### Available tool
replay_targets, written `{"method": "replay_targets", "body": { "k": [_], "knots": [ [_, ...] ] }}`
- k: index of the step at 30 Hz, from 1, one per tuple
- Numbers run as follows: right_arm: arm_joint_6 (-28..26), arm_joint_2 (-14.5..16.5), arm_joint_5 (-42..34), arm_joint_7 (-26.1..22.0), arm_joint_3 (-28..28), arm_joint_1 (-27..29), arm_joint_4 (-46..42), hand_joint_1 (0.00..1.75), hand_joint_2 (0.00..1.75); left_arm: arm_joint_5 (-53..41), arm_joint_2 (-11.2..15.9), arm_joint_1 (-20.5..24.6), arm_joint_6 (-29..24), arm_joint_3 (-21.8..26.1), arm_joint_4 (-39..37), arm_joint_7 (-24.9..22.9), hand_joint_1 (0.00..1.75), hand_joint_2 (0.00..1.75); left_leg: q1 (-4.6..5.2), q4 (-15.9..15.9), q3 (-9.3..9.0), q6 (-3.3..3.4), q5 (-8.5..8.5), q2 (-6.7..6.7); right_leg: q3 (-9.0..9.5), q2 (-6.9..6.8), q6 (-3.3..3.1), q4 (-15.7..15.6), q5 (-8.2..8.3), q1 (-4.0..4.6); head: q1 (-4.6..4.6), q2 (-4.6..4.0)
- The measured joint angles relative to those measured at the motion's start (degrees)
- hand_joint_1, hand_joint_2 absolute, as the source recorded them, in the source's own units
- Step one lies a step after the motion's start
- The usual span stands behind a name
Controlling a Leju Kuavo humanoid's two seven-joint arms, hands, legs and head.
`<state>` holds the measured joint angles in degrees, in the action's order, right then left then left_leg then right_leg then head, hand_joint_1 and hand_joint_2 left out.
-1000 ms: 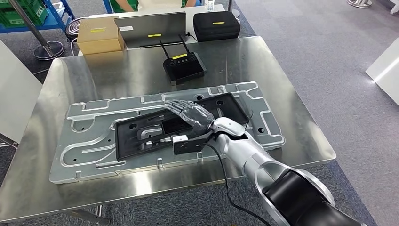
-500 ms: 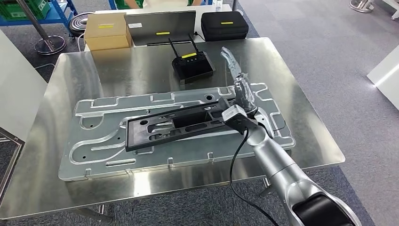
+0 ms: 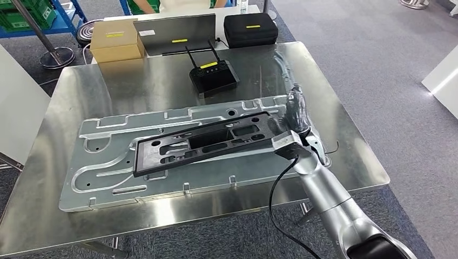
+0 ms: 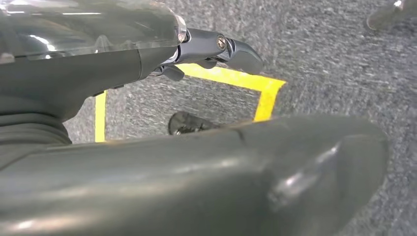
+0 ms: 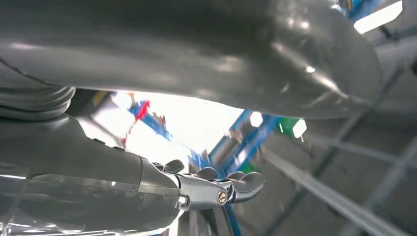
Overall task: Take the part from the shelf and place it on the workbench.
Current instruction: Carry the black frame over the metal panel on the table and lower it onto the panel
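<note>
Steel workbench (image 3: pixel 75 216) in front of us carries a large silver plate (image 3: pixel 102 162), and the black part (image 3: pixel 205 141) lies flat on that plate, running lengthwise along its middle. Our right hand (image 3: pixel 297 112) stands upright at the part's right end, fingers raised and spread, grasping nothing; whether it touches the part we cannot tell. Our left hand (image 4: pixel 216 49) hangs over grey carpet marked with yellow tape (image 4: pixel 265 93), fingers loose and empty. At the bench's far edge sit a black remote controller, a cardboard box (image 3: pixel 116 40) and a black case (image 3: pixel 250 28).
</note>
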<state>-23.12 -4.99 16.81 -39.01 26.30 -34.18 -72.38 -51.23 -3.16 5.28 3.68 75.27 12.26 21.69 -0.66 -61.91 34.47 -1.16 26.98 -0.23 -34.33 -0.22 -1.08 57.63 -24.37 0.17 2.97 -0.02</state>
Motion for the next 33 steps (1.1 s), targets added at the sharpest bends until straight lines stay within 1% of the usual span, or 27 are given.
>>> {"method": "replay_targets", "body": {
  "k": [1, 2, 3, 5, 6, 7, 8, 10, 11, 12, 13, 16, 17, 18, 19, 20, 21, 22, 23, 25, 26, 27, 28, 29, 31, 32, 33],
  "knots": [
    [-1.49, -0.69, 0.42, 0.0, -0.84, 1.0, -2.04, 0.0, 0.0, 0.24, 0.01, 0.0, 0.01, 0.05, 0.0, 0.2, 0.0, 0.0, 0.07, 2.41, -1.24, 0.35, -0.72, -0.04, -0.07, -0.03, 0.28, 0.26, -0.15, 0.05, 0.01, 0.0],
    [-3.07, -1.38, 1.27, 0.0, -1.86, 2.39, -4.2, 0.0, 0.0, 0.56, 0.0, -0.05, 0.02, 0.18, 0.0, 0.42, 0.0, 0.0, 0.17, 3.51, -1.8, 0.71, -0.83, -0.1, -0.11, -0.08, 0.56, 0.41, -0.24, 0.12, 0.0, 0.0],
    [-4.94, -2.15, 2.95, 0.0, -3.38, 4.24, -6.84, 0.0, 0.0, 1.08, -0.01, -0.15, 0.01, 0.43, 0.0, 0.64, 0.0, 0.0, 0.32, 3.49, -1.87, 1.11, -0.8, -0.2, -0.11, -0.13, 0.85, 0.4, -0.24, 0.19, -0.01, 0.0],
    [-7.57, -3.44, 7.58, 0.0, -8.26, 9.83, -13.27, 0.0, 0.0, 2.33, -0.13, -0.48, -0.23, 1.25, 0.0, 0.93, 0.0, 0.0, 0.16, 3.81, -1.99, 1.86, -1.08, -0.41, 0.16, -0.29, 1.51, 0.43, -0.47, 0.13, -0.01, 0.0],
    [-8.11, -4.0, 9.7, 0.0, -11.5, 12.88, -16.83, 0.0, 0.0, 2.86, -0.22, -0.66, -0.42, 1.69, 0.0, 0.99, 0.0, 0.0, 0.05, 4.03, -2.09, 2.25, -1.28, -0.48, 0.04, -0.29, 1.89, 0.99, -1.16, 0.07, -0.02, 0.0],
    [-8.01, -4.45, 10.98, 0.0, -14.76, 15.81, -20.03, 0.0, 0.0, 3.26, -0.32, -0.8, -0.67, 2.06, 0.0, 0.96, 0.0, 0.0, -0.09, 4.25, -2.12, 2.58, -1.5, -0.47, -0.56, -0.25, 2.24, 2.56, -2.51, -0.02, -0.01, 0.0],
    [-7.96, -4.88, 11.33, 0.0, -17.67, 18.69, -22.71, 0.0, 0.0, 3.53, -0.4, -0.91, -0.92, 2.4, 0.0, 0.84, 0.0, 0.0, -0.13, 4.33, -2.05, 2.82, -1.66, -0.41, -1.74, -0.15, 2.57, 5.32, -4.43, -0.17, -0.02, 0.0],
    [-8.43, -5.92, 10.77, 0.0, -22.4, 25.36, -27.36, 0.0, 0.0, 3.77, -0.51, -1.03, -1.3, 3.02, 0.0, 0.49, 0.0, 0.0, -0.11, 4.3, -1.66, 3.04, -1.82, -0.43, -5.17, -0.05, 3.07, 13.13, -8.66, -0.42, -0.01, 0.0],
    [-8.87, -6.35, 10.42, 0.0, -24.09, 29.31, -29.31, 0.0, 0.0, 3.74, -0.56, -1.11, -1.37, 3.28, 0.0, 0.34, 0.0, 0.0, -0.1, 4.28, -1.48, 3.08, -1.87, -0.5, -6.33, -0.04, 3.22, 16.04, -9.81, -0.53, -0.02, 0.0],
    [-9.37, -6.59, 10.28, 0.0, -25.3, 33.06, -31.18, 0.0, 0.0, 3.64, -0.59, -1.25, -1.31, 3.47, 0.0, 0.27, 0.0, 0.0, -0.09, 4.24, -1.32, 3.06, -1.91, -0.56, -6.53, -0.02, 3.27, 16.97, -9.92, -0.6, -0.02, 0.0],
    [-10.0, -6.65, 10.32, 0.0, -26.01, 36.29, -32.79, 0.0, 0.0, 3.48, -0.58, -1.4, -1.16, 3.6, 0.0, 0.26, 0.0, 0.0, -0.09, 4.2, -1.19, 2.98, -1.95, -0.55, -5.47, -0.02, 3.24, 15.32, -8.9, -0.66, -0.02, 0.0],
    [-12.1, -7.02, 10.64, 0.0, -26.54, 43.02, -36.47, 0.0, 0.0, 3.01, -0.57, -1.43, -0.38, 3.78, 0.0, 0.6, 0.0, 0.0, 0.01, 4.14, -1.0, 2.48, -2.19, -0.29, 1.55, 0.0, 2.73, 3.05, -4.17, -0.59, -0.02, 0.0],
    [-12.29, -7.16, 10.66, 0.0, -26.71, 44.48, -37.23, 0.0, 0.0, 2.89, -0.57, -1.33, -0.18, 3.78, 0.0, 0.75, 0.0, 0.0, 0.06, 4.15, -1.01, 2.2, -2.29, -0.22, 2.94, 0.06, 2.46, 0.53, -3.32, -0.44, -0.01, 0.0],
    [-12.15, -7.23, 10.6, 0.0, -26.98, 45.71, -37.9, 0.0, 0.0, 2.8, -0.56, -1.24, -0.02, 3.79, 0.0, 0.85, 0.0, 0.0, 0.09, 4.19, -1.0, 1.84, -2.44, -0.19, 3.41, 0.11, 2.13, -0.47, -2.91, -0.26, -0.01, 0.0],
    [-11.9, -7.24, 10.49, 0.0, -27.25, 46.74, -38.48, 0.0, 0.0, 2.72, -0.56, -1.2, 0.07, 3.79, 0.0, 0.91, 0.0, 0.0, 0.12, 4.29, -1.02, 1.44, -2.63, -0.17, 3.28, 0.18, 1.77, -0.36, -2.57, -0.07, -0.01, 0.0],
    [-11.56, -7.25, 10.35, 0.0, -27.52, 47.59, -39.03, 0.0, 0.0, 2.65, -0.55, -1.18, 0.12, 3.79, 0.0, 0.93, 0.0, 0.0, 0.14, 4.36, -0.94, 1.04, -2.84, -0.15, 3.08, 0.2, 1.34, -0.46, -2.25, -0.14, -0.01, 0.0],
    [-11.12, -7.24, 10.22, 0.0, -27.75, 48.32, -39.5, 0.0, 0.0, 2.62, -0.53, -1.18, 0.16, 3.79, 0.0, 0.93, 0.0, 0.0, 0.13, 4.14, -0.74, 0.68, -2.59, -0.13, 2.87, 0.13, 0.92, -0.64, -1.81, -0.25, -0.01, 0.0],
    [-10.65, -7.21, 10.13, 0.0, -27.95, 48.92, -39.89, 0.0, 0.0, 2.57, -0.53, -1.2, 0.19, 3.79, 0.0, 0.93, 0.0, 0.0, 0.14, 3.17, -0.31, 0.41, -1.47, -0.1, 2.57, 0.06, 0.47, -0.9, -1.33, -0.38, -0.01, 0.0],
    [-10.18, -7.16, 10.1, 0.0, -28.17, 49.4, -40.2, 0.0, 0.0, 2.52, -0.53, -1.23, 0.23, 3.79, 0.0, 0.92, 0.0, 0.0, 0.13, 1.11, 0.5, 0.23, 0.47, -0.08, 2.12, -0.03, 0.07, -1.13, -0.79, -0.48, 0.0, 0.0],
    [-9.33, -7.02, 10.1, 0.0, -28.57, 49.99, -40.5, 0.0, 0.0, 2.33, -0.56, -1.24, 0.32, 3.79, 0.0, 0.9, 0.0, 0.0, 0.03, -5.76, 2.64, 0.06, 5.9, -0.05, 0.87, -0.11, -0.43, -1.17, 0.19, -0.28, 0.01, 0.0],
    [-8.93, -6.91, 10.07, 0.0, -28.79, 50.16, -40.53, 0.0, 0.0, 2.22, -0.56, -1.22, 0.36, 3.79, 0.0, 0.9, 0.0, 0.0, 0.02, -9.08, 3.38, 0.02, 8.0, -0.05, 0.13, -0.11, -0.53, -1.1, 0.69, -0.13, 0.01, 0.0],
    [-8.53, -6.78, 10.01, 0.0, -29.04, 50.32, -40.54, 0.0, 0.0, 2.11, -0.56, -1.19, 0.39, 3.79, 0.0, 0.89, 0.0, 0.0, 0.03, -10.91, 3.31, 0.05, 9.15, -0.05, -0.63, -0.11, -0.59, -1.0, 1.2, 0.02, 0.01, 0.0],
    [-8.04, -6.58, 9.89, 0.0, -29.38, 50.53, -40.54, 0.0, 0.0, 2.01, -0.56, -1.16, 0.42, 3.79, 0.0, 0.88, 0.0, 0.0, 0.06, -10.51, 2.01, 0.19, 9.19, -0.06, -1.41, -0.1, -0.6, -0.83, 1.69, 0.17, 0.01, 0.0],
    [-7.61, -6.35, 9.71, 0.0, -29.75, 50.78, -40.53, 0.0, 0.0, 1.97, -0.56, -1.1, 0.46, 3.79, 0.0, 0.87, 0.0, 0.0, 0.15, -7.68, -0.53, 0.48, 8.26, -0.05, -2.16, -0.09, -0.58, -0.63, 2.17, 0.31, 0.01, 0.0],
    [-6.47, -5.8, 9.06, 0.0, -30.64, 51.13, -40.42, 0.0, 0.0, 1.86, -0.5, -0.84, 0.51, 3.79, 0.04, 0.86, 0.0, 0.0, 0.5, 1.14, -6.97, 1.36, 6.1, 0.01, -3.31, -0.11, -0.39, -0.17, 3.13, 0.59, 0.01, 0.0],
    [-5.9, -5.51, 8.62, 0.01, -31.14, 51.16, -40.25, 0.0, 0.0, 1.8, -0.46, -0.64, 0.54, 3.78, 0.08, 0.89, 0.0, 0.0, 0.73, 4.31, -8.97, 1.69, 5.41, 0.04, -3.64, -0.15, -0.16, -0.05, 3.6, 0.63, 0.02, 0.0],
    [-5.41, -5.2, 8.14, 0.01, -31.67, 51.12, -39.96, 0.0, 0.0, 1.73, -0.42, -0.49, 0.56, 3.78, 0.11, 0.92, 0.0, 0.0, 0.91, 5.96, -9.89, 1.97, 5.07, 0.07, -3.81, -0.21, 0.14, -0.02, 4.07, 0.56, 0.01, 0.0]
  ]
}}
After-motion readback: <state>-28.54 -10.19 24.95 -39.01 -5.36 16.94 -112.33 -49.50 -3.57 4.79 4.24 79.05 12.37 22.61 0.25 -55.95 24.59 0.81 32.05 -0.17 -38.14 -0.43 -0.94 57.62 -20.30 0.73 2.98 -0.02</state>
